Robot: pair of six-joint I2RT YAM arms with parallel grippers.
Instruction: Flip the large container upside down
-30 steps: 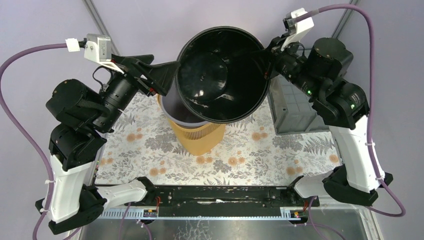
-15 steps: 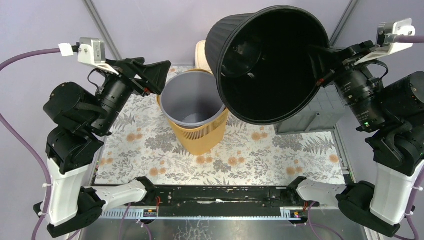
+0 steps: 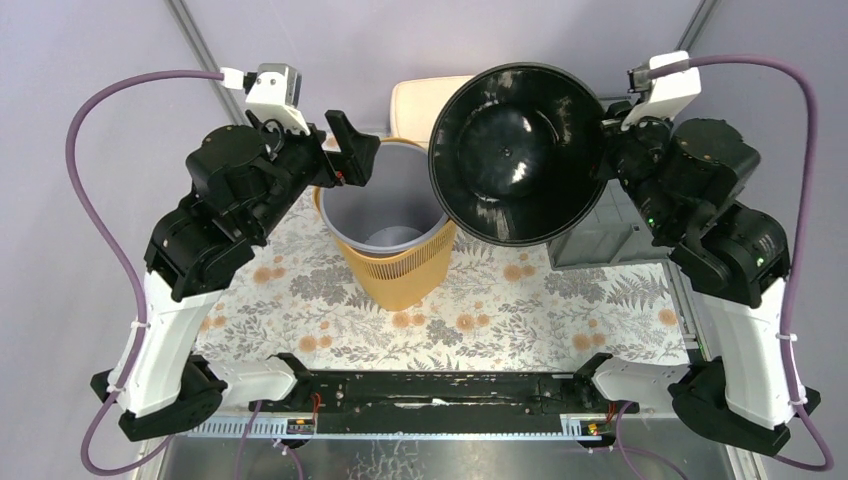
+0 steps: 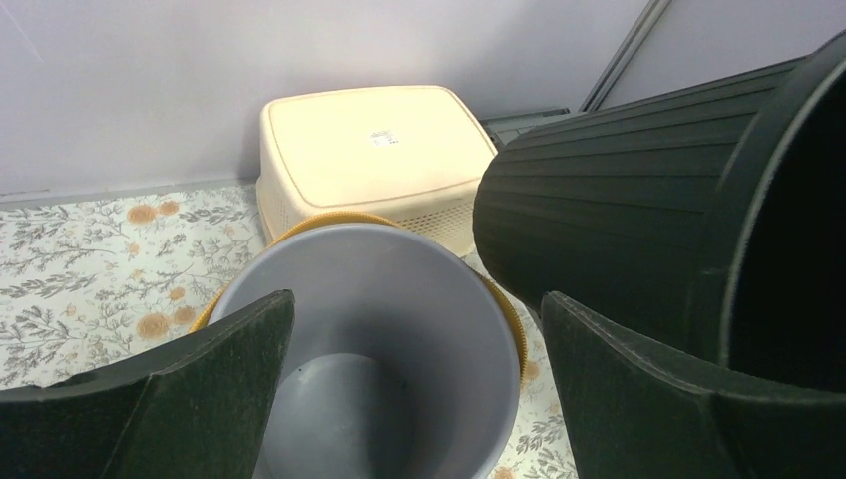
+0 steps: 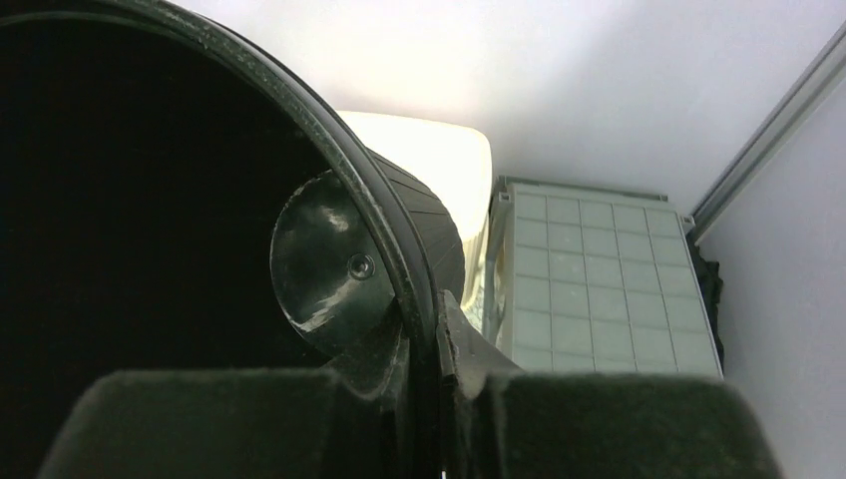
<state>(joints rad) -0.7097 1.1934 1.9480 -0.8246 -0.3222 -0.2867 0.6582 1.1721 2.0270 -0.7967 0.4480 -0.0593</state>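
The job is about half done. The black bin (image 3: 515, 155) is up in the air, off the table, at the back right. It is tipped. From the top view its mouth points up at the camera, and you can see right down to its shiny bottom. From the left wrist view it leans on its side, with its ribbed wall over the table and its mouth off to the right. So it is not upside down yet. I think it needs more turning, until the mouth faces down, and then it must be put down on the mat (image 3: 300, 290).

The right gripper (image 3: 607, 140) holds the black bin by its rim. In the right wrist view the rim sits tight between the two fingers, one inside the bin and one outside. This is the only hold on the bin, so it could slip or swing as it turns.

The left gripper (image 3: 350, 155) is spread wide and holds nothing. It hangs just over the grey bin (image 3: 385, 205), which sits inside the orange basket (image 3: 400, 275). It does not touch the black bin.

A cream box (image 3: 420, 100) stands at the back, and a crate (image 3: 600, 235) is under the black bin on the right.
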